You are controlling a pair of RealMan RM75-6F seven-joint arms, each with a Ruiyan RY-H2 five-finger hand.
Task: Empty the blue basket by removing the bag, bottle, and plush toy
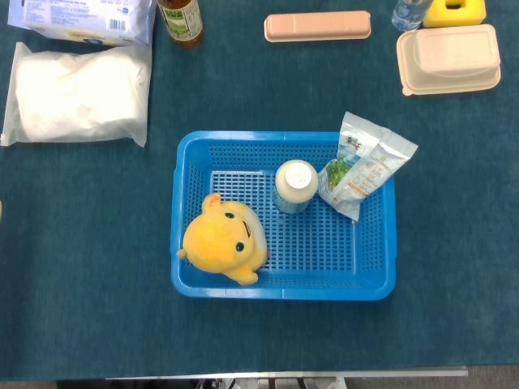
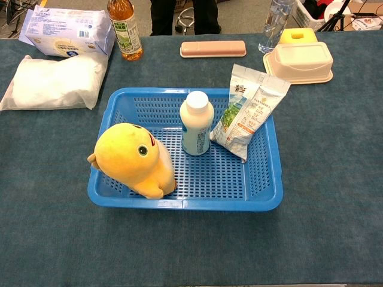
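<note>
Blue basket (image 2: 263, 179) sat mid-table, still full; neither hand was in view, so their state couldn't be told. Plush toy (image 2: 133, 158) front-left, bottle (image 2: 196, 122) upright centre, bag (image 2: 249, 110) leaning on right wall. No removal begun; first reach-and-grasp looked due.

Lab or studio, blue-clothed table (image 2: 335, 179), tripod legs (image 2: 335, 15) behind (stool too)

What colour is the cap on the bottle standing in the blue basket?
White, matching the bottle; clearest in the chest view.
</note>
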